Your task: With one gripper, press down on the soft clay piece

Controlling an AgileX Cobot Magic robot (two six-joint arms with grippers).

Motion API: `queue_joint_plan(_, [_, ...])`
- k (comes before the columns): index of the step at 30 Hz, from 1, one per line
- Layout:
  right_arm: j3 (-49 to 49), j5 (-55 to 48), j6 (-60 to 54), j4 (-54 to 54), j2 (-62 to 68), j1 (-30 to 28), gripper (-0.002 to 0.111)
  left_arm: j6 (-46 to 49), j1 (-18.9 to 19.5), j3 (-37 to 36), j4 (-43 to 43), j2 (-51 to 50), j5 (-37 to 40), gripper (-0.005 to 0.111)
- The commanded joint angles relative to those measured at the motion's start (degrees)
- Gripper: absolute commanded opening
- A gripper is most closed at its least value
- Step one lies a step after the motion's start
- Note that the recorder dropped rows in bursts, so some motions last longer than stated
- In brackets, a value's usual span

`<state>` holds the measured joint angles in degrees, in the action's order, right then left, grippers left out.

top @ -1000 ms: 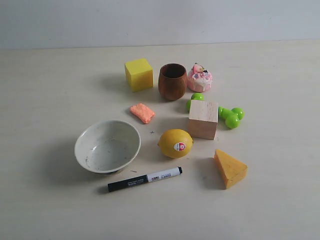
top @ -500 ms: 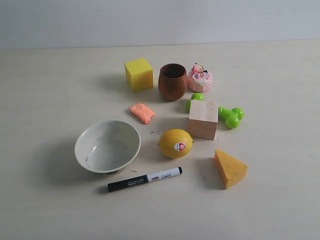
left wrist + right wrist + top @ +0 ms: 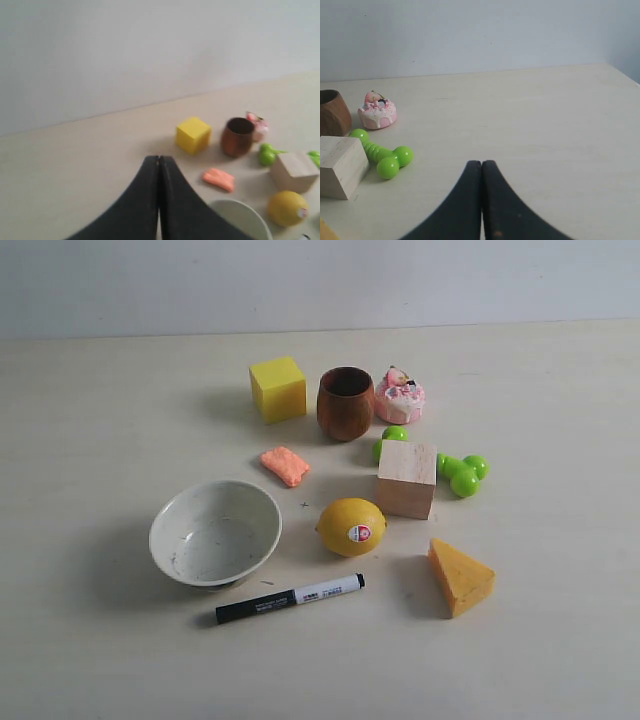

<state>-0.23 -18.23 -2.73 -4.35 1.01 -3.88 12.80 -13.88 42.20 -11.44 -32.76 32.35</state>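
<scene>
The soft clay piece (image 3: 285,465) is a small salmon-pink oblong lump lying flat on the table between the yellow cube (image 3: 277,388) and the white bowl (image 3: 170,540). The left wrist view also shows the clay piece (image 3: 219,179), off to one side of my left gripper (image 3: 159,159), which is shut and empty, well apart from it. My right gripper (image 3: 481,163) is shut and empty over bare table, far from the clay. Neither gripper appears in the exterior view.
Around the clay stand a brown wooden cup (image 3: 345,403), a pink cake toy (image 3: 399,397), a green dumbbell toy (image 3: 458,472), a wooden block (image 3: 407,478), a lemon (image 3: 351,527), an orange-yellow wedge (image 3: 459,577) and a black marker (image 3: 289,598).
</scene>
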Motion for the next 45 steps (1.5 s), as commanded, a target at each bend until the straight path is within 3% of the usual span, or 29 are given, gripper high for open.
queue_joint_plan(1, [0.23, 0.35, -0.29, 0.03, -0.3, 0.25, 0.0, 12.69, -2.43, 4.92, -15.59, -6.06, 3.11, 0.0])
queue_joint_plan(5, [0.23, 0.35, -0.29, 0.03, -0.3, 0.25, 0.0, 16.34, -2.43, 7.27, -24.67, -8.11, 1.57, 0.0])
queue_joint_plan(20, [0.23, 0.35, -0.29, 0.03, -0.3, 0.25, 0.0, 17.06, -2.43, 7.27, -31.85, -9.36, -6.27, 0.0])
queue_joint_plan(23, [0.23, 0.35, -0.29, 0.03, -0.3, 0.25, 0.0, 21.91, -2.43, 7.51, -36.68, -14.46, -9.32, 0.0])
queue_joint_plan(26, [0.23, 0.35, -0.29, 0.03, -0.3, 0.25, 0.0, 30.8, -2.43, 11.84, -39.28, -24.23, -2.56, 0.0])
queue_joint_plan(30, [0.23, 0.35, -0.29, 0.03, -0.3, 0.25, 0.0, 31.21, -3.71, 23.57, -38.42, -39.44, 6.52, 0.0])
queue_joint_plan(33, [0.23, 0.35, -0.29, 0.03, -0.3, 0.25, 0.0, 28.15, -8.73, 30.99, -29.68, -48.84, 6.63, 0.0])
queue_joint_plan(39, [0.23, 0.35, -0.29, 0.03, -0.3, 0.25, 0.0, -0.83, -20.26, 48.68, 1.54, -67.09, 18.63, 0.0])
queue_joint_plan(41, [0.23, 0.35, -0.29, 0.03, -0.3, 0.25, 0.0, -4.26, -22.68, 53.42, 6.86, -72.27, 22.7, 0.0])
queue_joint_plan(45, [0.23, 0.35, -0.29, 0.03, -0.3, 0.25, 0.0, -5.9, -23.26, 60.49, 9.44, -80.61, 31.41, 0.0])
